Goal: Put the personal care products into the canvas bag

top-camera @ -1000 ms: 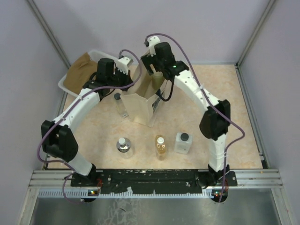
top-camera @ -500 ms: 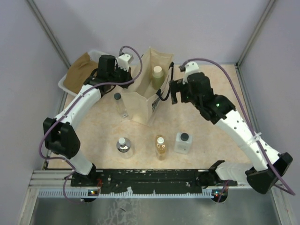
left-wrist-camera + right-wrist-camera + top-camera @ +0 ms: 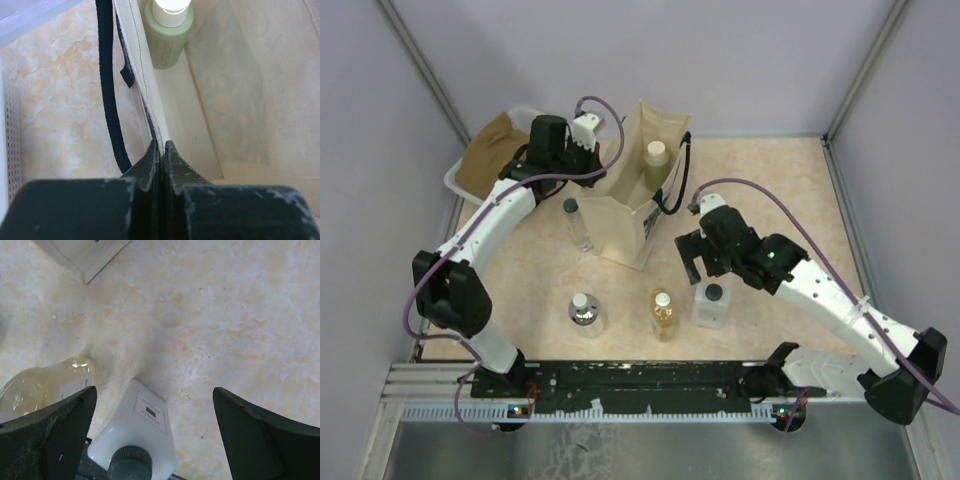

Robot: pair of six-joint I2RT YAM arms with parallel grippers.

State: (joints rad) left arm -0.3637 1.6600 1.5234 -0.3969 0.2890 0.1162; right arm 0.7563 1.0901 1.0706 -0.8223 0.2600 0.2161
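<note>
Now right gripper spread wide just over upright square bottle, cap up between its fingers, nearest this arm; left gripper clamped on canvas bag rim, olive bottle inside

Top view: we look steeply down from high above the near edge of the table, facing 12 o'clock. It is far off, with the whole tabletop in frame.

Left wrist view: we sit right at the bag rim, looking down inside, with the green bottle at 12.

Right wrist view: we are low over the table, facing down. The square bottle is at 6, the amber bottle at 8 and the bag corner at 11.

Top and left wrist share the bag's inside. Top and right wrist share those two bottles.
</note>
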